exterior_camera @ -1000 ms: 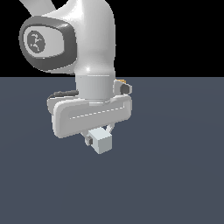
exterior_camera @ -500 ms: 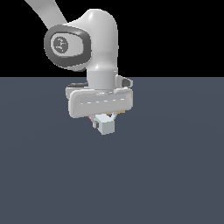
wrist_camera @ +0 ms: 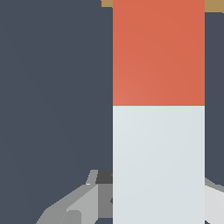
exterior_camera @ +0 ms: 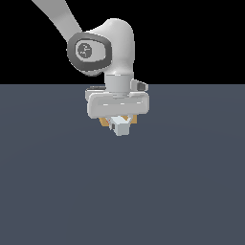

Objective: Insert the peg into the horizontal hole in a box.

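The peg (wrist_camera: pixel 158 109) lies lengthwise between pincer (exterior_camera: pixel 120 125) and box (exterior_camera: pixel 104 122).

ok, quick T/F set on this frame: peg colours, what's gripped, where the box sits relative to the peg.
1. The gripper holds the peg by its white half. True: in the wrist view the fingers sit beside the white part.
2. The peg is blue and white. False: it is red-orange and white.
3. The peg's red-orange end points toward the box. True: tan-orange shows just past that end in the wrist view.
4. The peg lies loose on the floor, away from the gripper. False: it sits between the fingers.
5. The exterior view shows the hole clearly. False: only slivers of the box show behind the gripper there.
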Controlling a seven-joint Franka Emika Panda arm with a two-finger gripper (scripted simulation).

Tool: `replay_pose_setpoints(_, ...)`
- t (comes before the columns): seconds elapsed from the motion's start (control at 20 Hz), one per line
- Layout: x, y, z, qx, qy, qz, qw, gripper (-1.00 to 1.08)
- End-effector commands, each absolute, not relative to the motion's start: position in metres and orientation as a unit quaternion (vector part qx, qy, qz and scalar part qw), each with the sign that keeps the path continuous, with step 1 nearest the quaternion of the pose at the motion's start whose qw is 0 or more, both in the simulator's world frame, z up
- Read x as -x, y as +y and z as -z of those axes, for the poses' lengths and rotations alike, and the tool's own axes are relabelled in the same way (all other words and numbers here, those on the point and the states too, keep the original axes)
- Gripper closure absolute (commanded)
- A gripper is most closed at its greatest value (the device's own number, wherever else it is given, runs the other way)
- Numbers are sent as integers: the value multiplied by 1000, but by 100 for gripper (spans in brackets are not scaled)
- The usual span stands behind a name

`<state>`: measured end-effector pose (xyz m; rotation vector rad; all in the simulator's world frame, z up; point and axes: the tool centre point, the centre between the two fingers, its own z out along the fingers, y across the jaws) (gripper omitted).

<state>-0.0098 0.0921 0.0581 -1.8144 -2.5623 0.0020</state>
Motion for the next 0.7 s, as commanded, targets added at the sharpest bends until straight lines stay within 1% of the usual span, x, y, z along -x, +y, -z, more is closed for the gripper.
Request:
replay_pose_setpoints(0.0, 5, 101, -61, 587, -810, 0, 0, 108)
replay_pose_setpoints(0.25, 0, 111, -62, 596, -803, 0, 0, 108)
replay_pose_setpoints(0.65, -1, 112, -61, 598, -802, -1, 1, 108)
